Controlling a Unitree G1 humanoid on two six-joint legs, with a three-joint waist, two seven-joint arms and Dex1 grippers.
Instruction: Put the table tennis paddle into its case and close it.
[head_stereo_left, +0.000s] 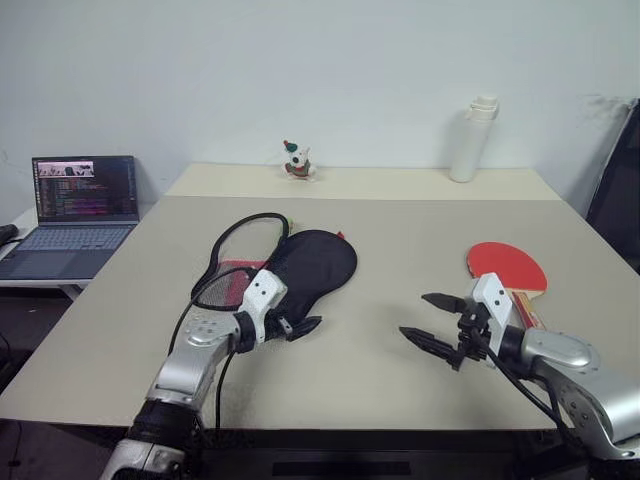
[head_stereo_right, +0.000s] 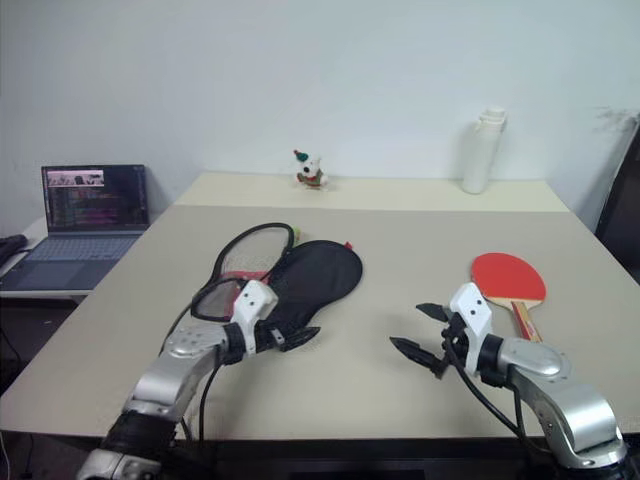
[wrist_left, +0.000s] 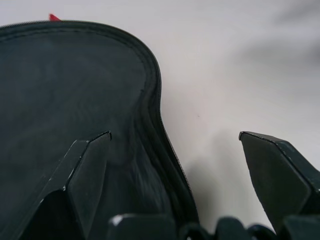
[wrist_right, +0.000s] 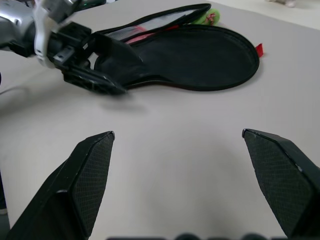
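Reaching for case (head_stereo_left: 312, 262) with left end effector (head_stereo_left: 296, 327), fingers wide apart at its narrow end | right end effector (head_stereo_left: 435, 322) spread, empty, paddle (head_stereo_left: 507, 267) just behind | tip: pinch one flap only

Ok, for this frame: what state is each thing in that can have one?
case: unzipped, flap open, lying flat on the table, not empty
table tennis paddle: flat on the table, red face up, outside the case
left gripper: open, at the case's narrow end
right gripper: open, holding nothing
laptop: lid up, screen lit
bottle: upright, capped
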